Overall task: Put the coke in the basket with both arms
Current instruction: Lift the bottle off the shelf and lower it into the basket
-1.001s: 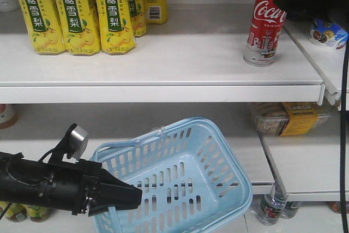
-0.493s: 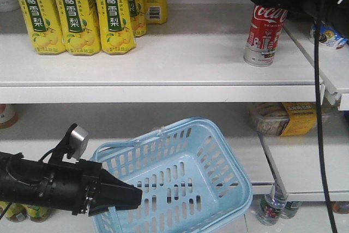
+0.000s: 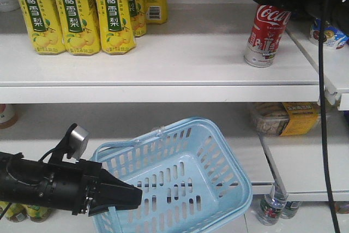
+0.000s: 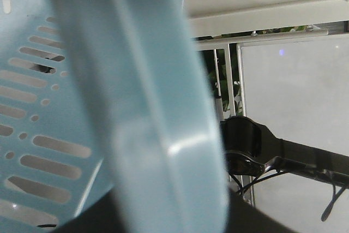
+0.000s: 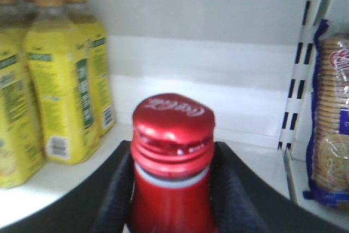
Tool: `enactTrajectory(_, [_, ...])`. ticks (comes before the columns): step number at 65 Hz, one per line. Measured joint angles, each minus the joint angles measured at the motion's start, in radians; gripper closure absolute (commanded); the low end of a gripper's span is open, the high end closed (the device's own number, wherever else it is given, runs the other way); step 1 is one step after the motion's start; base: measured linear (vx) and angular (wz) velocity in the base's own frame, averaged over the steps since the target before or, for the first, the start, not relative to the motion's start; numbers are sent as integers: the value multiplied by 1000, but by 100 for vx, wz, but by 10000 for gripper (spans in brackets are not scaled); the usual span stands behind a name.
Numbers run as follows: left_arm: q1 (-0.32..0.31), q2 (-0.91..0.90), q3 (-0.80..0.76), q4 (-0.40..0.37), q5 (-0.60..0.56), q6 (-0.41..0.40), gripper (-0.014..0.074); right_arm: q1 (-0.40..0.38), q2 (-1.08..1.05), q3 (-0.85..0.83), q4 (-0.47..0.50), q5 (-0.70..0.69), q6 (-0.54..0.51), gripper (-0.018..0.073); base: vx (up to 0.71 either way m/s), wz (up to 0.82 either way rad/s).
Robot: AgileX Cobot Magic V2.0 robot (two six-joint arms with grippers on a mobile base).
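Glossy red coke (image 3: 266, 35), ribbed cap on top, stands upper right on a white shelf. The right claw's (image 5: 172, 159) black padded fingers pinch its neck. The left claw (image 3: 131, 195) clamps the slotted blue plastic basket (image 3: 215, 154) at lower centre.

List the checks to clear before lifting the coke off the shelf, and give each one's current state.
1. Right gripper fingers on both sides of the coke neck: ok.
2. Grip firm enough to lift: cannot tell.
3. Yellow bottles well apart from the coke: ok.
4. Left gripper holding the basket at its rim: ok.
5. Basket empty, mouth facing up: ok.
6. Basket beneath the coke: not ok, lower and leftward in the front view.
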State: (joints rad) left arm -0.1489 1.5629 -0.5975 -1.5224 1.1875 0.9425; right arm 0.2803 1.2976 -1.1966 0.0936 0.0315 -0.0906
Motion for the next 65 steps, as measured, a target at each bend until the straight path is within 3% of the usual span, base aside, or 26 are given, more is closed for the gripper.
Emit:
enactTrajectory(21, [0,0,0,0,0,0,603,113,-153,0,-44,199,-1,566,0,0])
enactTrajectory(47, [0,0,0,0,0,0,603,333,-232,0,-39,502,-1,564,0,0])
enactTrajectory(65, [0,0,0,0,0,0,603,383,-116,0,62,646,-1,564,0,0])
